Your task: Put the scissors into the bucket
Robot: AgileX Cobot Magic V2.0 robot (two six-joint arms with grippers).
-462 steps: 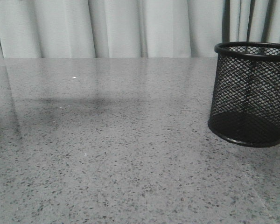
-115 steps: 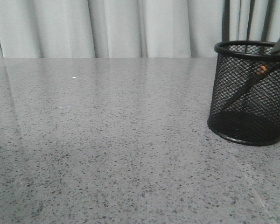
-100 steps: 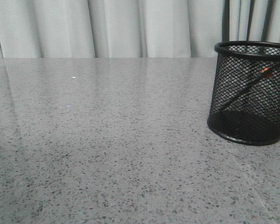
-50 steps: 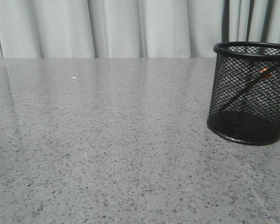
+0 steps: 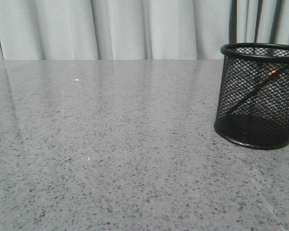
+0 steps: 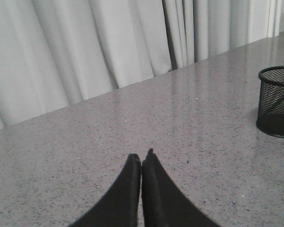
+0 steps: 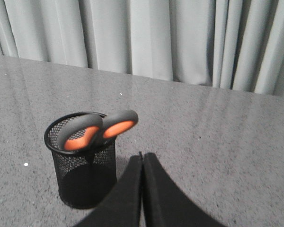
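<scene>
Front view: bucket (image 5: 257,96) upright on speckled grey counter (image 5: 111,159), at the right edge of the picture. Black wire mesh, solid rim and base. Scissors (image 5: 260,89) seen through the mesh as a slim dark diagonal, blade end low toward the base, orange fleck high near the rim. Pale pleated curtain (image 5: 135,29) behind the counter. No arm or fingers in this picture.

Left wrist view: left gripper (image 6: 141,161), two dark fingers (image 6: 128,189) pressed tip to tip, no gap, nothing between them. Positioned above bare counter (image 6: 85,142). Bucket (image 6: 276,101) well apart from the fingertips, off to one side and farther out. Faint orange trace of scissors (image 6: 277,100) inside the mesh. Curtain (image 6: 85,47) along the far counter edge.

Right wrist view: right gripper (image 7: 142,158), two dark fingers (image 7: 156,198) closed flat against each other, holding nothing. Bucket (image 7: 83,165) just beside the fingertips, not touching them. Scissors (image 7: 95,132) standing in the bucket, blades down inside, both looped handles out above the rim and leaning against it on the side nearer the fingers. Handles orange inside, dark grey outside. Scissors free of both sets of fingers. Counter (image 7: 217,142) bare beyond the fingertips; curtain (image 7: 156,38) at the back.
</scene>
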